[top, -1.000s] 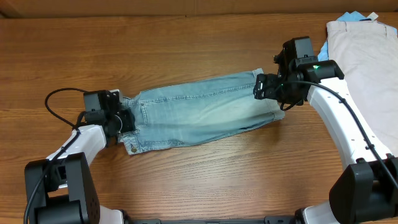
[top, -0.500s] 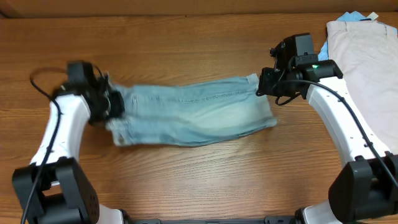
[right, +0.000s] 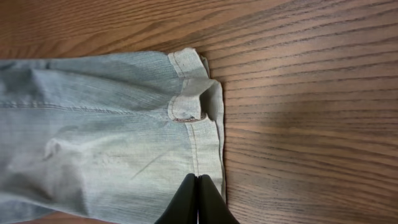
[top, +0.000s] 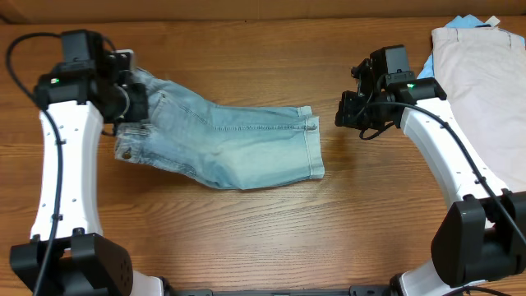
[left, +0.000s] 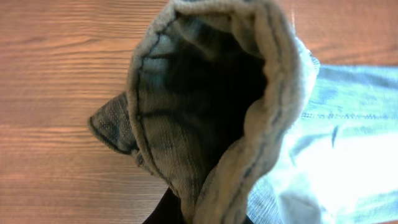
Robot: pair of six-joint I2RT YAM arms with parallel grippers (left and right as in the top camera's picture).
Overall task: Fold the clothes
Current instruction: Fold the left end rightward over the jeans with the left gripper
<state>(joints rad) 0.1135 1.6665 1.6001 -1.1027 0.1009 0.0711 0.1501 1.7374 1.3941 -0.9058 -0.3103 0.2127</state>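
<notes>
At far left, left pincer [top: 131, 105] clamped on denim shorts [top: 238, 148] waistband; right pincer [right: 198, 186] together, empty, clear of hem

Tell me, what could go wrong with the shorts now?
The right fingers are shut on nothing, so only the left fingers hold the shorts. Pulled from one end, they could bunch up instead of folding flat. The lifted waist end might also slip out and drop in a heap.
</notes>
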